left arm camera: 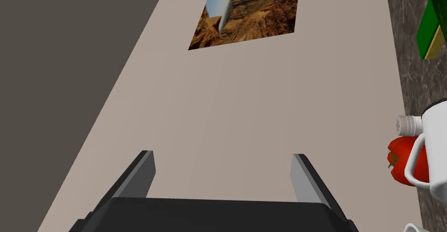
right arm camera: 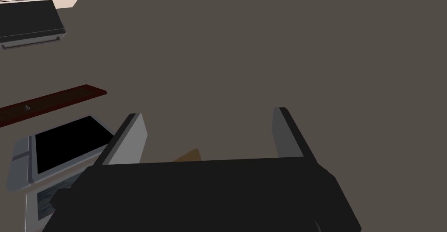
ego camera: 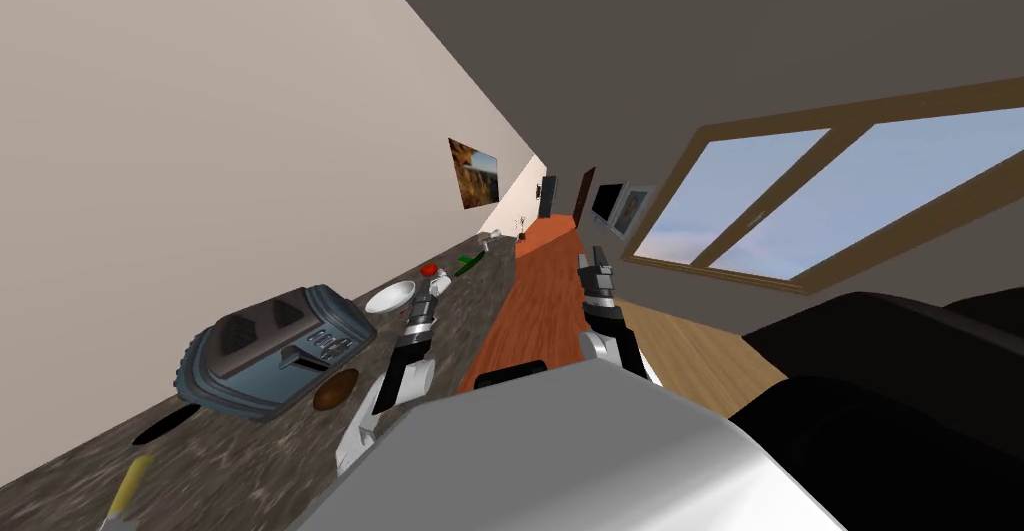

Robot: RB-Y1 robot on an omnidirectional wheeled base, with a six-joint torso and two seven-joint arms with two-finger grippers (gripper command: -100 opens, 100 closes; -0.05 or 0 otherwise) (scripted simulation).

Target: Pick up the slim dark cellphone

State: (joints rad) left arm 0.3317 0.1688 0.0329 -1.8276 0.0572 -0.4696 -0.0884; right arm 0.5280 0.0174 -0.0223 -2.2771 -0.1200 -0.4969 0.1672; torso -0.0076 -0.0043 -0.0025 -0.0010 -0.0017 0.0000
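Nothing is grabbed yet. The cellphone (ego camera: pixel 165 423) lies on the counter (ego camera: pixel 250 465). The left gripper (left arm camera: pixel 222 155) and right gripper (right arm camera: pixel 207 112) have open, empty fingers.

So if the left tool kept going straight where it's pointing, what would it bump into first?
Probably the bare beige wall, below the landscape picture. Nothing lies between the open left tool and it, though how far is unclear.

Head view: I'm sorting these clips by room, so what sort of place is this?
Most likely a kitchen in a house: a long, mottled dark counter along the wall carries a blue-grey toaster, a white bowl and a red vegetable.
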